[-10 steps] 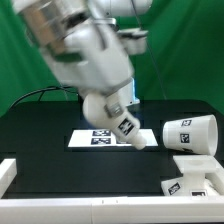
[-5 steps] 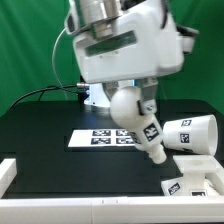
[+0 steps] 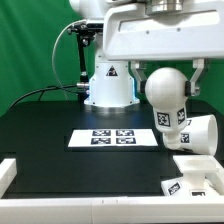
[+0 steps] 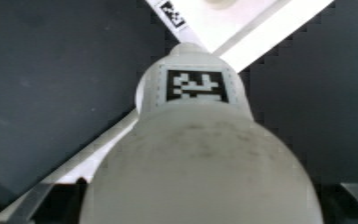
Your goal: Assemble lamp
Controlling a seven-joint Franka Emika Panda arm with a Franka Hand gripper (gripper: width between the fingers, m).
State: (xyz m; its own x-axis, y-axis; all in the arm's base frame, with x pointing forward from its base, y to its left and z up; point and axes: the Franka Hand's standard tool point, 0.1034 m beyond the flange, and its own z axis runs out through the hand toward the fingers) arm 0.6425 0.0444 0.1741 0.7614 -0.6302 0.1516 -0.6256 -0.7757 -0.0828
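Note:
My gripper (image 3: 167, 82) is shut on the round white bulb (image 3: 165, 96) and holds it above the table, neck down, with a tag on the neck. In the wrist view the bulb (image 4: 194, 130) fills the picture between my dark fingertips (image 4: 41, 203). The tapered shade (image 3: 197, 132) lies on its side just to the exterior view's right of the bulb's neck. The boxy base (image 3: 196, 177) stands in front of the shade at the lower right. Whether the neck touches the shade cannot be told.
The marker board (image 3: 108, 138) lies on the black table to the exterior view's left of the bulb. A white rail (image 3: 40, 190) runs along the table's front and left edges. The arm's white base (image 3: 108, 85) stands behind the board, with a green backdrop behind it.
The arm has swung toward the exterior view's right with the bulb. The bulb rose and turned from tilted to upright, neck down, and now hangs beside the shade.

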